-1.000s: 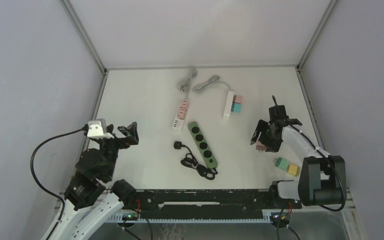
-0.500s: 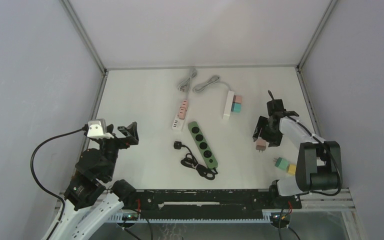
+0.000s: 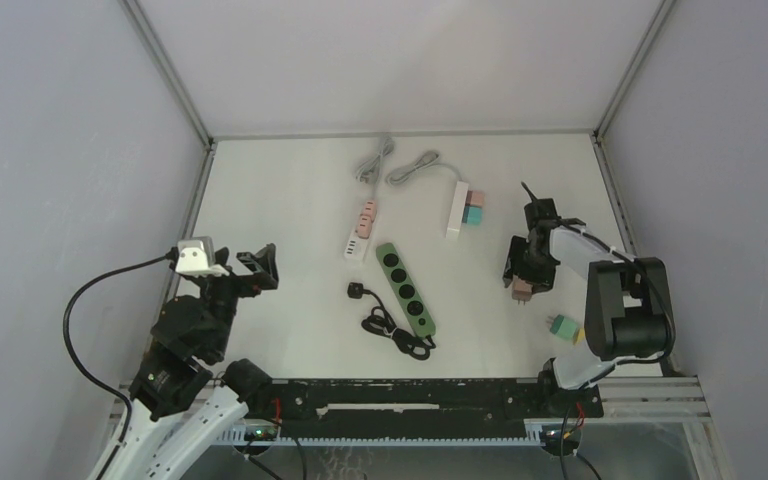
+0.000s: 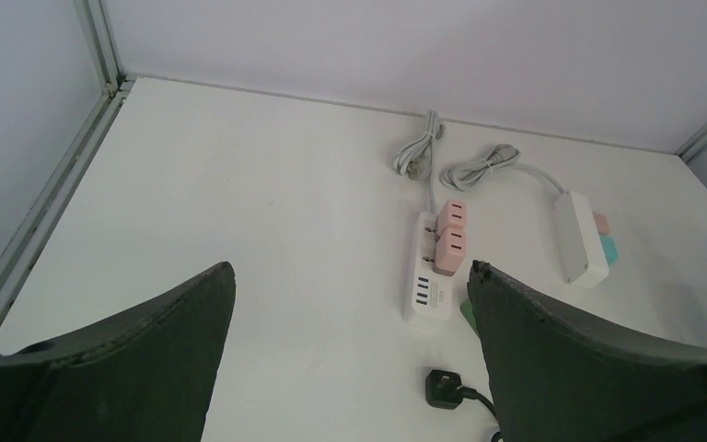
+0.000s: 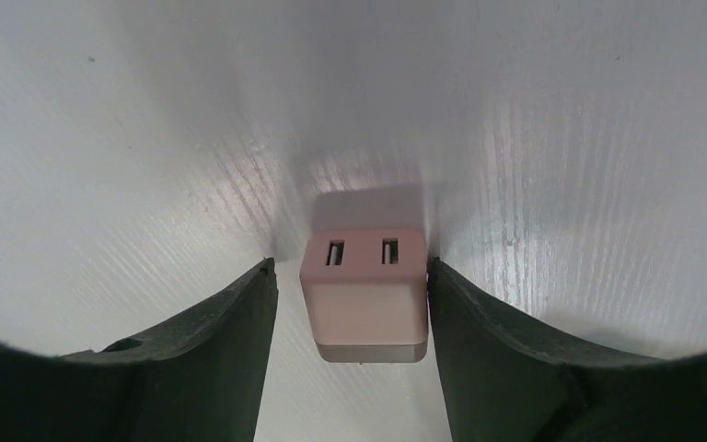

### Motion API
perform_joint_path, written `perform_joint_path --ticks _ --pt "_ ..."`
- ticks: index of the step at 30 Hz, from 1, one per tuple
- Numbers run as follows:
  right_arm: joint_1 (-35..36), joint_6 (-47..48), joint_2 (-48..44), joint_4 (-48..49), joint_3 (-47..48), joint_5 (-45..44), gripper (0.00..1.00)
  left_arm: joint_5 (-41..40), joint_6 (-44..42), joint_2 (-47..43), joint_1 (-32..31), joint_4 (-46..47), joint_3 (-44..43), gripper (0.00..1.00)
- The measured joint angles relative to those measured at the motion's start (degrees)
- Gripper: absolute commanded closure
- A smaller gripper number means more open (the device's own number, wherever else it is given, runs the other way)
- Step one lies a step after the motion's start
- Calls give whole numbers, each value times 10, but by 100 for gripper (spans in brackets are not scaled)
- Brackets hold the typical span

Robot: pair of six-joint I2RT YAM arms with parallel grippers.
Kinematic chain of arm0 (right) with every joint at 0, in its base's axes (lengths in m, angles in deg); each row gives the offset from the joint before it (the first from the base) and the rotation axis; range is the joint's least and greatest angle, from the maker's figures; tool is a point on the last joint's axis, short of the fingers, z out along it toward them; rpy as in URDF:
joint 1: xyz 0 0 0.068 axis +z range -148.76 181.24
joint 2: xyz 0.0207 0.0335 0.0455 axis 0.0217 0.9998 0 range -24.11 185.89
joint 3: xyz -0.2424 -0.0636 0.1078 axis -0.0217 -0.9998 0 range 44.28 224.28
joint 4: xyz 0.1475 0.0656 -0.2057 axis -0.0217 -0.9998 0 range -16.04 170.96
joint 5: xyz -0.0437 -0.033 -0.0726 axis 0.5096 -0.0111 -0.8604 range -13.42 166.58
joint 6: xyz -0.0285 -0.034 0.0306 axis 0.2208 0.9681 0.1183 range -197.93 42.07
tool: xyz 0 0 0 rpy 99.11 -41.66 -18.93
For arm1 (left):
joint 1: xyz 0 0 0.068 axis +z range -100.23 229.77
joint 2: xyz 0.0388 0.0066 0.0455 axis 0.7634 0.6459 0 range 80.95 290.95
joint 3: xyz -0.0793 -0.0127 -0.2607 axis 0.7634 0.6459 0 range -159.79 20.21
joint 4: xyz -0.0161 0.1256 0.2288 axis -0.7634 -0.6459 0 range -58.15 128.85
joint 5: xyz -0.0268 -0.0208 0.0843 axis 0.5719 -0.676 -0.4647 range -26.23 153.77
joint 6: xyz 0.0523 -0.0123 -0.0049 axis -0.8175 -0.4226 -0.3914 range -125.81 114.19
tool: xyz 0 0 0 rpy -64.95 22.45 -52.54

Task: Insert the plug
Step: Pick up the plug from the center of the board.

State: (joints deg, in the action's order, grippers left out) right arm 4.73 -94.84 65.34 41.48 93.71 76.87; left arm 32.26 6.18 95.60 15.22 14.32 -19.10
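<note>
my right hand [image 5: 350, 276] sits low over the white table [image 5: 562, 138], spread around the small pink cube-shaped plug adapter [image 5: 364, 295], which lies near the table's right edge; one finger is nearly touching it and the other has a gap. if i close like this, the nearer finger may shove or twist the smooth block, leaving it crooked and likely to slip or miss the socket. my left hand [image 4: 350, 267] hangs spread and empty, well apart.
</note>
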Motion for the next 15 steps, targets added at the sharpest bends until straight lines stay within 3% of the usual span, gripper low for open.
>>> perform_joint_path --ticks 15 --pt "38 -2 -3 27 6 -11 59 80 4 43 6 3 0 0"
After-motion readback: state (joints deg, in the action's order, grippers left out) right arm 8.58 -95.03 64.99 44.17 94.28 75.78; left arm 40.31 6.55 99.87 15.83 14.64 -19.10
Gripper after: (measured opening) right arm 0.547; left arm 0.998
